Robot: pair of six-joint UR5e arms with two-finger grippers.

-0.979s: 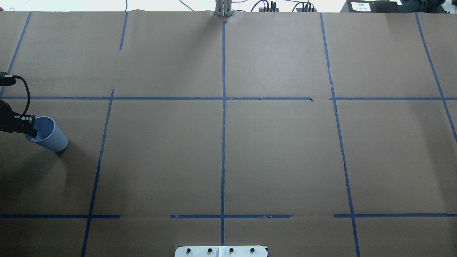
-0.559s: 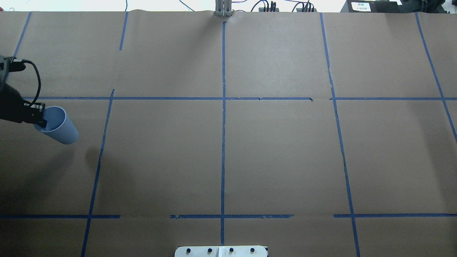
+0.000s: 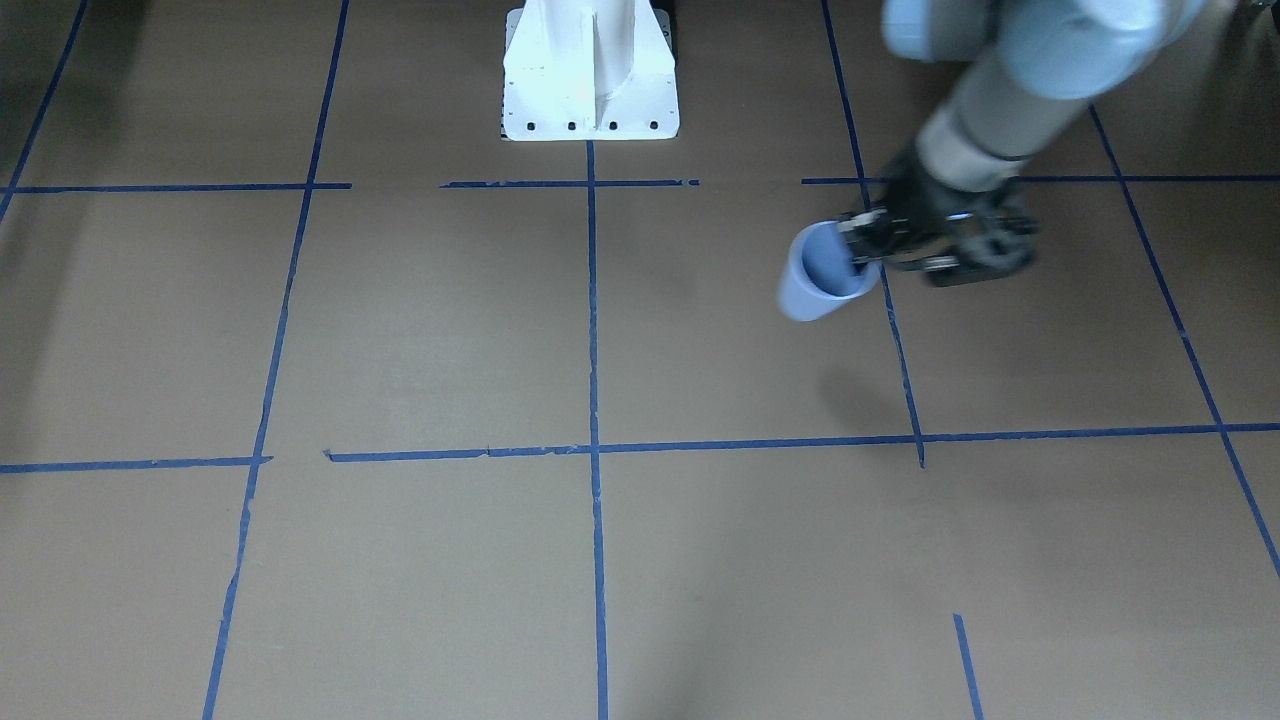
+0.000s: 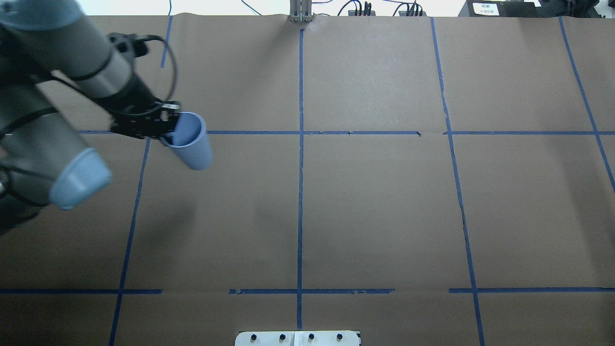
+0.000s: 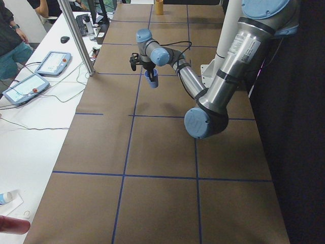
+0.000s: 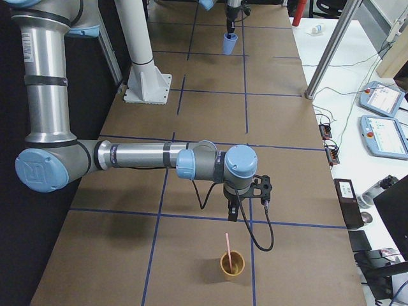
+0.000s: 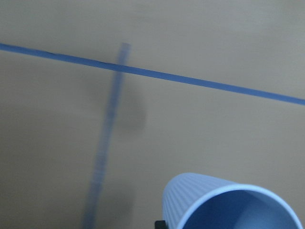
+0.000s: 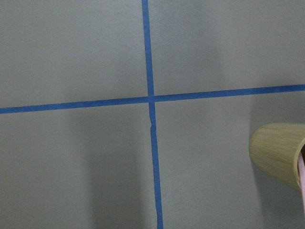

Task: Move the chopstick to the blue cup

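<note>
1. The table point(image 4: 384, 216) is covered with brown paper and blue tape lines point(image 4: 300, 192). The robot's white base point(image 3: 590, 70) stands at its edge.
2. The left arm point(image 4: 72, 53) reaches forward and to the left of the white base. The left gripper point(image 4: 166, 126) is clamped on the blue cup's rim, one finger inside and one outside. I judge this grip keeps the mouth free for the stick.
3. The right arm point(image 6: 134, 156) stretches far to the right of the white base. The right gripper point(image 6: 234, 211) hangs near the chopstick's top. I cannot tell if its fingers are apart or closed.
4. The blue cup point(image 4: 190, 144) hangs mouth up, off the paper.
5. A tan cup point(image 6: 233, 264) stands far right of the white base. It keeps the stick standing, probably for easy pinching.
6. The chopstick point(image 6: 227, 245) stands inside the tan cup, not yet transferred.
</note>
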